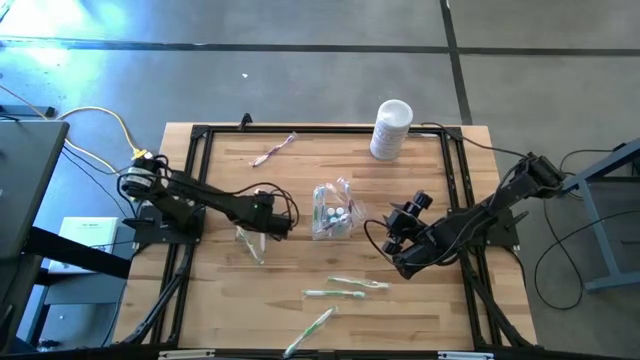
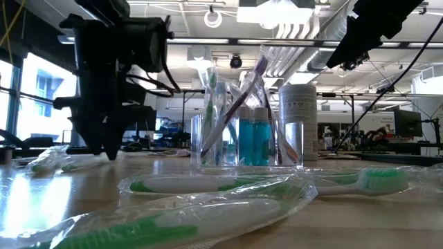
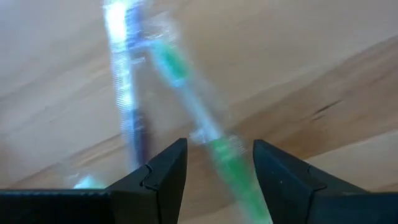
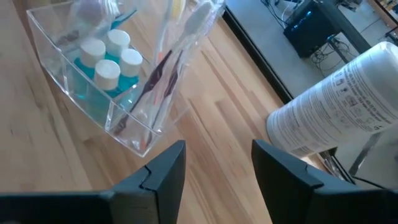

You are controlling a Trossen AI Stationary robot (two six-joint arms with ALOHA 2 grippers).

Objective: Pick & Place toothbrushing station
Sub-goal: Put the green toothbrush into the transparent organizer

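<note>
Butcher-block table [image 1: 230, 300] inside a black frame, concrete floor around it, an open workshop beyond.

Left gripper [image 1: 262, 228]: low over the left-centre of the table, fingers spread, nothing between them. Directly under it lie two wrapped toothbrushes [image 1: 250, 243], one green [image 3: 205, 134] and one with a dark blue handle [image 3: 127, 106]; the green one passes through the gap between the fingers but is not pinched. Judgement: this arm is lining up a pick on that brush.

Right gripper [image 1: 395, 222]: raised just beside the clear cup [image 1: 331, 212], on its right, fingers spread and empty. It faces the cup and the white canister [image 1: 390, 129] at the far edge.

Clear cup, centre of table, upright. Contents: small teal tubes with white caps [image 4: 107, 62], standing together at one end, and several wrapped toothbrushes [image 4: 171, 59] leaning out over the rim, one with a dark handle.

Progress, judged from the layout: partly done. Tubes and some brushes are already in the cup. Outside it are:
- the two brushes under the left gripper;
- a pink brush [image 1: 272, 150] near the far edge;
- three green brushes [image 1: 345, 290] toward the near edge, the nearest [image 1: 312, 328] well apart from the cup.

White canister stands apart and holds nothing visible.
</note>
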